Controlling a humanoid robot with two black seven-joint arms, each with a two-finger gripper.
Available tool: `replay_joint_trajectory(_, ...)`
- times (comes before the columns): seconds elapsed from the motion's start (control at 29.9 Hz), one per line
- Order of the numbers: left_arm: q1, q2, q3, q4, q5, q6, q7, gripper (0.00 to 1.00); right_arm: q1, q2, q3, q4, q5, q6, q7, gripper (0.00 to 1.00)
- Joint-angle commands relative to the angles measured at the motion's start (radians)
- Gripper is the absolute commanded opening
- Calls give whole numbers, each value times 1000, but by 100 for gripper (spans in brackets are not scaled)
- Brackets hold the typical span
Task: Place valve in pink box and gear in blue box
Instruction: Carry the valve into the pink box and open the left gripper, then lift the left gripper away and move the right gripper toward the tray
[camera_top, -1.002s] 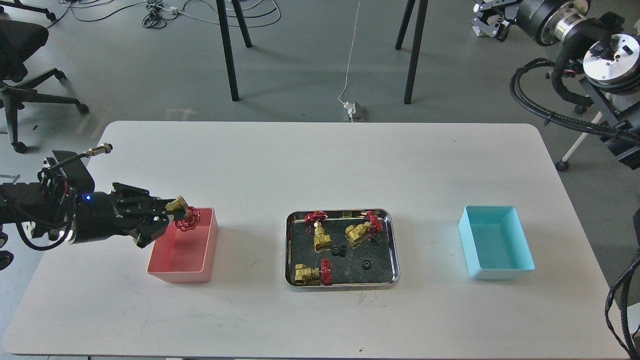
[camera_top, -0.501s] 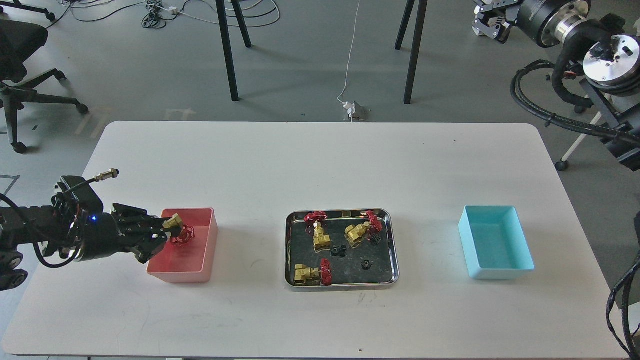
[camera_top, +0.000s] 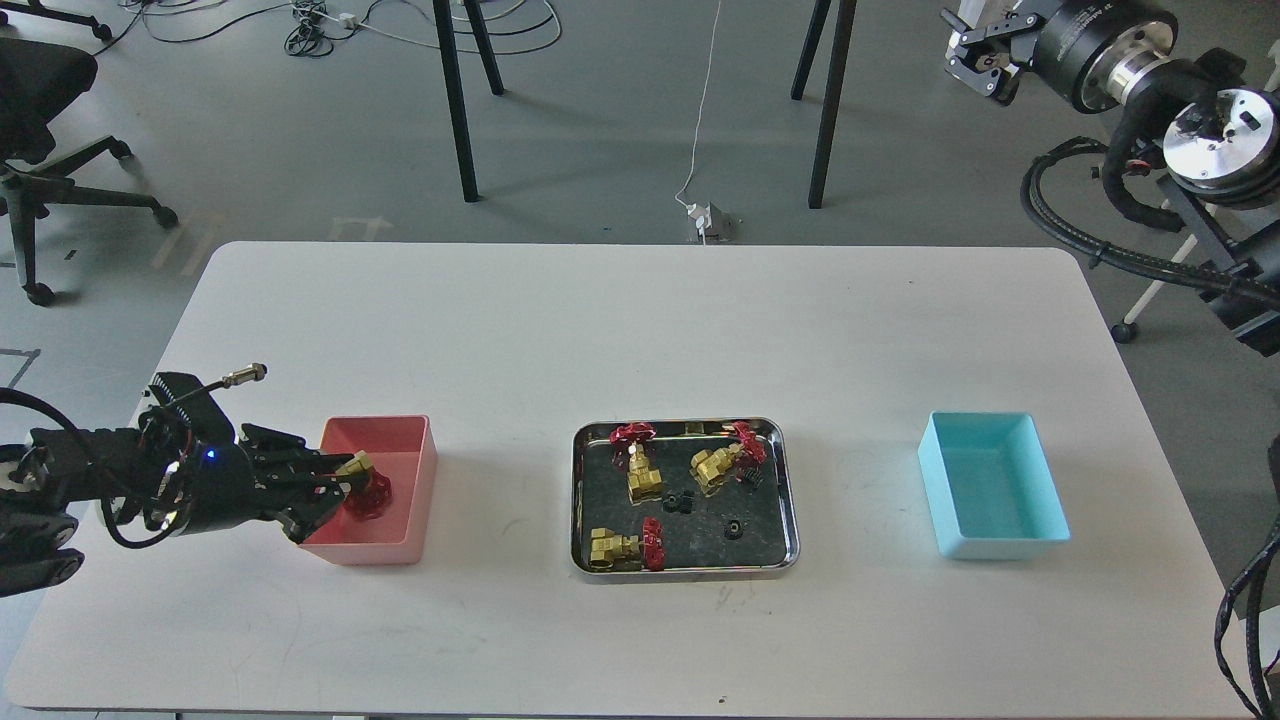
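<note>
My left gripper (camera_top: 345, 482) is shut on a brass valve with a red handwheel (camera_top: 367, 486) and holds it low inside the pink box (camera_top: 400, 545) at the table's left. Three more valves lie in the steel tray (camera_top: 780, 500): one at the back left (camera_top: 638, 462), one at the back right (camera_top: 728, 458), one at the front left (camera_top: 628, 545). Small black gears lie in the tray too, one in the middle (camera_top: 680, 501) and one further right (camera_top: 734, 528). The blue box (camera_top: 992, 484) stands empty at the right. My right gripper (camera_top: 975, 62) is raised far off at the upper right.
The white table (camera_top: 640, 330) holds only the two boxes and the tray. Chair and table legs, cables and a power adapter (camera_top: 708, 220) are on the floor behind. Thick black cables (camera_top: 1100, 240) hang at the right edge.
My left gripper has moved down and toward me with the valve, from above the pink box's rim to low inside it. The right arm shifted slightly.
</note>
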Motion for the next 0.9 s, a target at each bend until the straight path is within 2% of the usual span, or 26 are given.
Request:
replay_joint_trajectory(0.0, -3, 0, -33, -17, -4, -1, 0, 57, -6, 1, 0, 0, 0, 0, 0, 99)
replay_joint_trajectory(0.07, -3, 14, -99, -45, -10, -10, 0, 69, -6, 1, 0, 0, 0, 0, 0, 99)
replay_joint_trajectory(0.1, -1, 21, -139, -60, -10, -15, 0, 72, -8, 1, 0, 1, -2, 6, 0, 99)
replay_joint_trajectory(0.2, -7, 79, -239, -129, -10, -39, 0, 75, -3, -1, -52, 26, -26, 23, 1, 99)
replay_joint_trajectory(0.27, -18, 124, -328, -172, -13, -86, 0, 76, 9, -5, -121, 52, -89, 31, 6, 99)
replay_joint_trajectory(0.4, -7, 222, -629, -279, -70, -286, 0, 78, 48, -33, -212, 121, -327, 96, 11, 99)
replay_joint_trajectory(0.53, 22, 258, -855, -385, -324, -465, 0, 81, 74, -48, -310, 216, -682, 260, 11, 99)
replay_joint_trajectory(0.57, 28, 253, -898, -404, -419, -490, 0, 82, 86, -60, -327, 248, -742, 305, 11, 99)
replay_joint_trajectory(0.63, 34, 221, -980, -433, -632, -554, 0, 83, 118, -80, -362, 308, -817, 305, 11, 99)
replay_joint_trajectory(0.7, 48, 158, -1047, -435, -830, -669, 0, 86, 156, -90, -426, 368, -845, 305, 9, 99)
replay_joint_trajectory(0.77, 62, 85, -1122, -428, -1006, -761, 0, 90, 212, -90, -547, 420, -903, 305, 8, 99)
replay_joint_trajectory(0.87, 108, -12, -1233, -404, -1160, -827, 0, 93, 272, -77, -736, 504, -1064, 305, 9, 99)
